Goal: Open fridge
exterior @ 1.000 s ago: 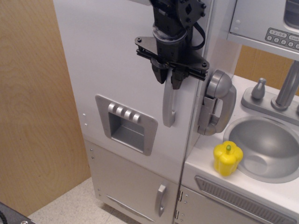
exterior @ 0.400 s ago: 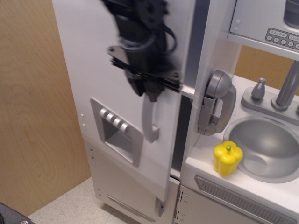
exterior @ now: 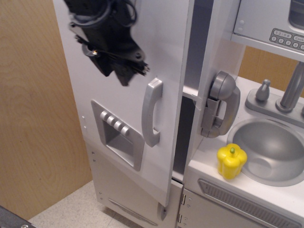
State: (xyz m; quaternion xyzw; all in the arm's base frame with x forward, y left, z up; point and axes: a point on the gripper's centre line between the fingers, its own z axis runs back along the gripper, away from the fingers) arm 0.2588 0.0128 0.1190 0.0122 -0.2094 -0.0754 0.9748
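- I see the fridge (exterior: 118, 61) filling the left and middle of the view, tall and white, standing against a wood panel (exterior: 33, 104) on its left.
- Its large door (exterior: 161, 42) is swung partly out: the free right edge stands clear of the cabinet, with a dark gap (exterior: 183, 142) between door and body.
- A white shelf edge (exterior: 190, 93) shows inside that gap.
- The silver handle (exterior: 151, 113) runs upright near the door's free edge, with nothing on it.
- The grey dispenser panel (exterior: 118, 133) with 4 small buttons sits left of the handle, lower on the door.
- My pincer (exterior: 124, 73) is up and left of the handle, in front of the door, apart from the handle; it grasps nothing.
- Its black tips blur together, but they are parted.
- Below the big door I can see the lower door (exterior: 128, 190), flush with its frame.
- A grey toy phone (exterior: 219, 103) hangs on the cabinet side just right of the gap.
- On the table (exterior: 209, 164) at right, a yellow pepper (exterior: 232, 161) stands near the front edge, beside the sink (exterior: 273, 147).
- A faucet (exterior: 292, 90) rises behind the sink, and a microwave (exterior: 270, 21) occupies the top right corner.
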